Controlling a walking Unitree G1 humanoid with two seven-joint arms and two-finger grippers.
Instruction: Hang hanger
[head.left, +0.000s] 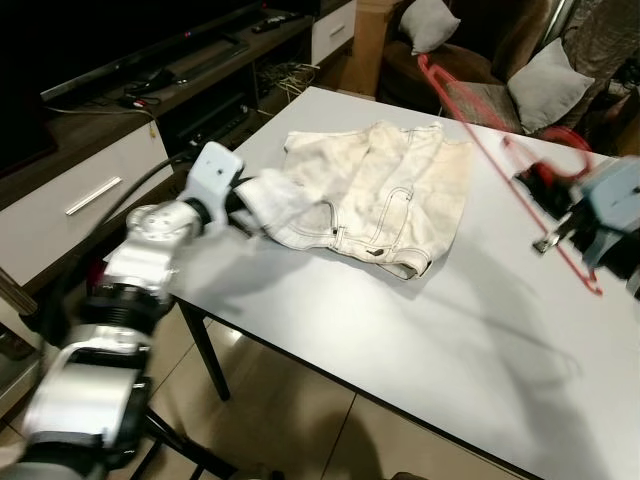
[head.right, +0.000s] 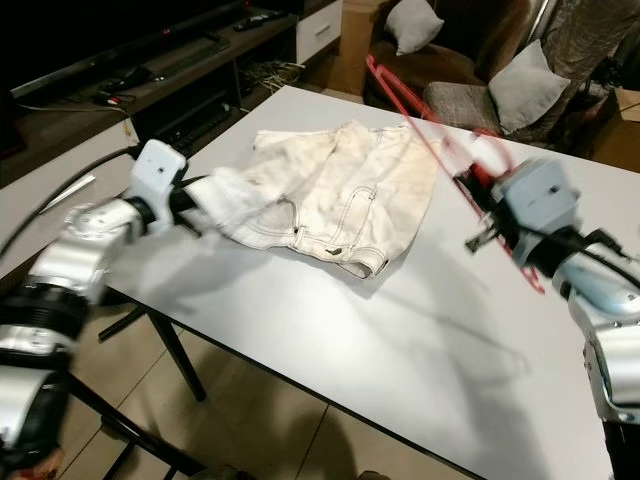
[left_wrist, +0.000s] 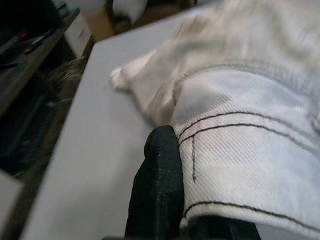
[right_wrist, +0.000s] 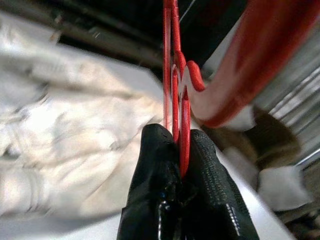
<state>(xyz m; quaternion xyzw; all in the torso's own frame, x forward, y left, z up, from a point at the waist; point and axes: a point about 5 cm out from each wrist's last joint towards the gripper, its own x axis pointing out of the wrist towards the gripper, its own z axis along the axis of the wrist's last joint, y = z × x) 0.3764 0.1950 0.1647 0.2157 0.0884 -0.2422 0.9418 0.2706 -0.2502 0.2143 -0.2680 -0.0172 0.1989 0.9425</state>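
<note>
While a thin red wire clothes hanger (head.right: 440, 150) hangs in the air above the far right part of a white rectangular bench (head.left: 420, 340), the right end effector (right_wrist: 181, 165) is clenched on its wire, the two black fingers (right_wrist: 155, 185) pressed together around the red strands in the right wrist view. From that grip the hanger slants up and away toward the far edge of the bench, clear of the surface. Near the middle of the bench lies a pair of cream-white denim shorts (head.left: 380, 190) with dark stitching, spread flat. At the shorts' near left corner, the left end effector (left_wrist: 165, 200) is clamped on the waistband, one black finger (left_wrist: 157, 185) lying against the stitched hem and lifting that corner slightly off the bench. Beyond the bench stands a brown sofa (head.left: 480, 50) with grey cushions (head.left: 550, 85); to the left, a dark low television cabinet (head.left: 150, 90) with white drawer fronts sits on a tiled floor (head.left: 300, 420).
</note>
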